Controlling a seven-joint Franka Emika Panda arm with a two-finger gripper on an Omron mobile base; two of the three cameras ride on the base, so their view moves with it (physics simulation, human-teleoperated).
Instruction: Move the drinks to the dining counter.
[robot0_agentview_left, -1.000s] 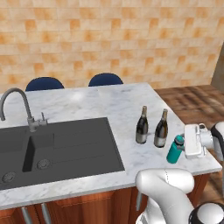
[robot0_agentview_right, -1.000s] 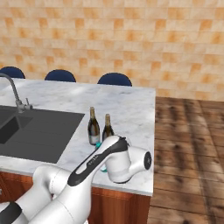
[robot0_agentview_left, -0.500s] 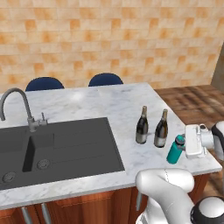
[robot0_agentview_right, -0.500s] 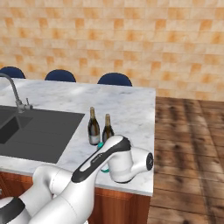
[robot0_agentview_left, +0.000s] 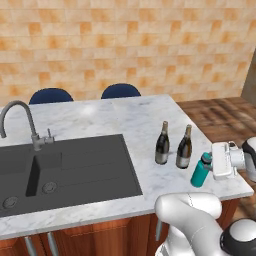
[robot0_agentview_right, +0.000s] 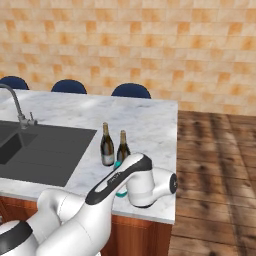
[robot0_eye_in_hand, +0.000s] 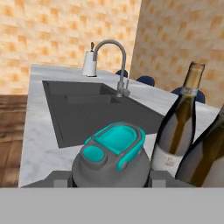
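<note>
A teal bottle (robot0_agentview_left: 201, 171) with a dark cap stands upright on the dining counter (robot0_agentview_left: 110, 120) near its front right corner. My gripper (robot0_agentview_left: 210, 167) reaches in from the right, and its fingers hug the bottle's sides just below the cap. The hand view looks down on that cap (robot0_eye_in_hand: 114, 148), with the gripper (robot0_eye_in_hand: 109, 179) around it. Two dark wine bottles (robot0_agentview_left: 162, 145) (robot0_agentview_left: 184, 148) stand just behind it, close together. In the right base view my arm covers most of the teal bottle (robot0_agentview_right: 118, 164), with the wine bottles (robot0_agentview_right: 106, 146) (robot0_agentview_right: 123, 147) beside it.
A black inset sink (robot0_agentview_left: 75, 165) and a thin metal tap (robot0_agentview_left: 22, 120) take up the counter's left half. Blue chairs (robot0_agentview_left: 120, 91) stand along the far side. The counter's edge is close to the bottle, with wooden floor (robot0_agentview_right: 215, 165) beyond it on the right.
</note>
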